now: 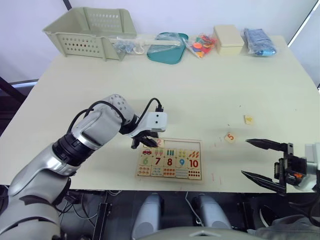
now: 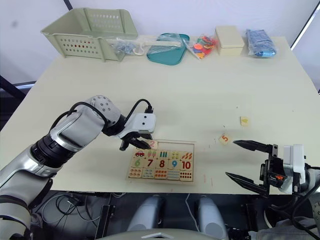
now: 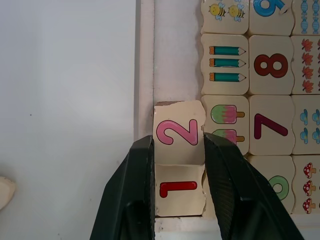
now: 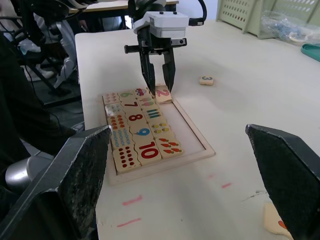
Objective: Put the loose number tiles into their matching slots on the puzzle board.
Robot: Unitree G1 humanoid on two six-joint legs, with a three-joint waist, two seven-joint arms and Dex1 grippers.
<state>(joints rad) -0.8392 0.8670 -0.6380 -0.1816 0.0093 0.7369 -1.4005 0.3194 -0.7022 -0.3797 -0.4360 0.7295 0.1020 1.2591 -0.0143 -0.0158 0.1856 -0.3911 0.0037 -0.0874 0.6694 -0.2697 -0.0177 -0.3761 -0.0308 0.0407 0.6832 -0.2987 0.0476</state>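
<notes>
The puzzle board [image 1: 186, 144] lies near the table's front edge, with digits 6 to 10 and picture tiles in its lower rows. My left gripper [image 1: 150, 144] hangs over the left end of the upper row, shut on the tile with a pink 2 [image 3: 179, 132], which sits tilted. Beside it the red 1 tile [image 3: 179, 189] lies in the end slot. The other slots [image 4: 180, 122] are bare. A loose 5 tile [image 1: 230, 137] and another tile [image 1: 248, 119] lie right of the board; a third [image 4: 206, 80] lies beyond it. My right gripper [image 1: 245, 157] is open, right of the 5.
Along the table's back edge stand a green basket [image 1: 92, 30], a clear bag [image 1: 127, 46], a teal tray [image 1: 167, 47], a bag of colourful pieces [image 1: 200, 46], a cream box [image 1: 228, 39] and a blue bag [image 1: 259, 42].
</notes>
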